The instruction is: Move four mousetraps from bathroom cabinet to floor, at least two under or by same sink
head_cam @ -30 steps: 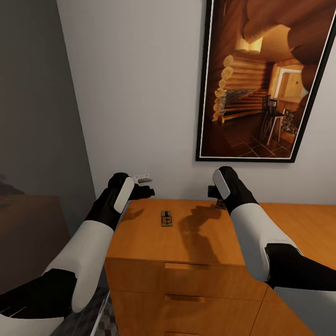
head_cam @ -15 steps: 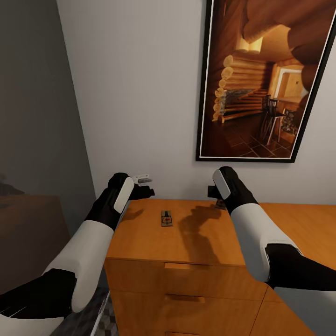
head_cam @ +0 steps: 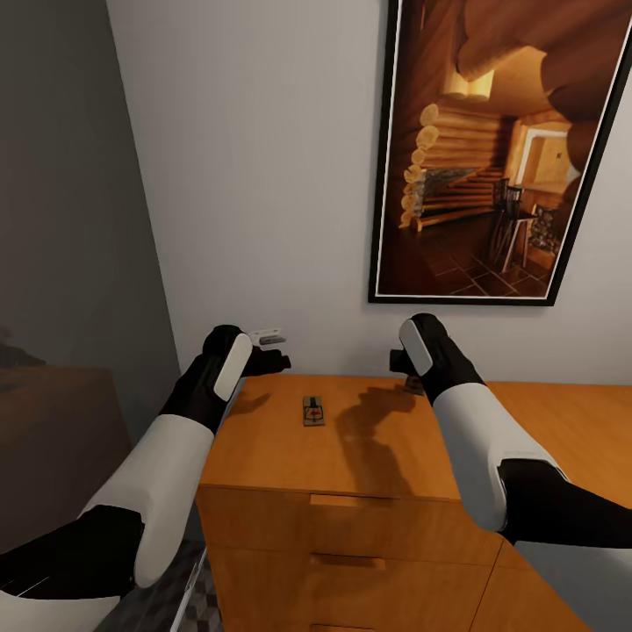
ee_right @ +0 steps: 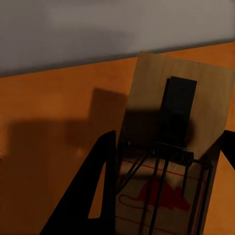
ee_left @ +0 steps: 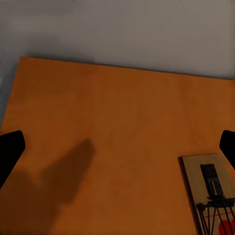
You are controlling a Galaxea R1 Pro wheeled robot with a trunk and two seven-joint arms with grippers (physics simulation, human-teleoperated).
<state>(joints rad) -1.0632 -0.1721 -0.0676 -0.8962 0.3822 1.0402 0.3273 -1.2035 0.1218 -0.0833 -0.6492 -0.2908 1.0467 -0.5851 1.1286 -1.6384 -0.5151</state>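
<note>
Cabinet (head_cam: pixel 369 439) against wall, flat orange surface mostly bare. One mousetrap (head_cam: pixel 313 410) lying flat toward back-left corner, open room all round. Second mousetrap (ee_right: pixel 171 161) at back edge, between spread fingers of right claw (head_cam: pixel 405 367). Left claw (head_cam: pixel 270 351) spread wide over left edge.

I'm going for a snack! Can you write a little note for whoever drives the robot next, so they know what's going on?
Left gripper: open, empty, over the cabinet's left back corner.
Right gripper: its fingers straddle a trap at the back of the cabinet top; can't tell if it is clamped.
A second trap lies flat between the arms.
Done: arms are in place.
Left: lift these two, find the other two, put all four down by the sink.
</note>
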